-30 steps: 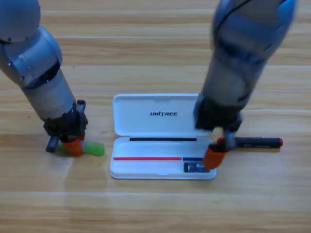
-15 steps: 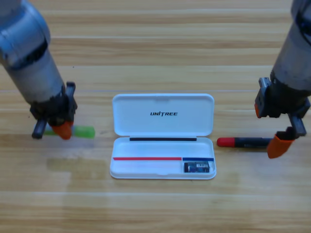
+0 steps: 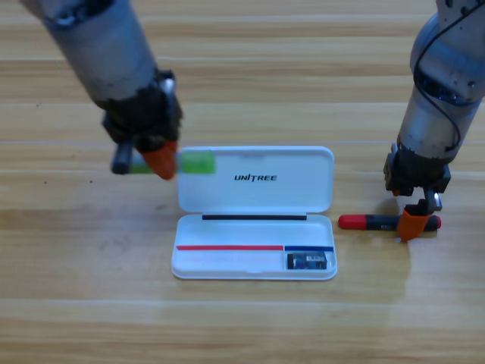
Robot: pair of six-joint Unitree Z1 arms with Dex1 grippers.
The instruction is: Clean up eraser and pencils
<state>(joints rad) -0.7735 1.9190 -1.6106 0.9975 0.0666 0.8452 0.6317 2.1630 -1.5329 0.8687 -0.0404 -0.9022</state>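
- Green pencil [image 3: 195,162] is clamped in the left hand [image 3: 161,161] and held above the desk [image 3: 76,303], over the lid's left edge of the white case [image 3: 254,171] — its long axis runs left to right.
- The eraser [image 3: 307,261] lies already in the tray's right end, so one part is done.
- The red-and-black pencil [image 3: 386,222] lies on the desk beside the case, also left to right, red end toward the case.
- The right hand [image 3: 413,221] is down on its right part; its fingers are apart.
- Left to do — both pencils into the case.
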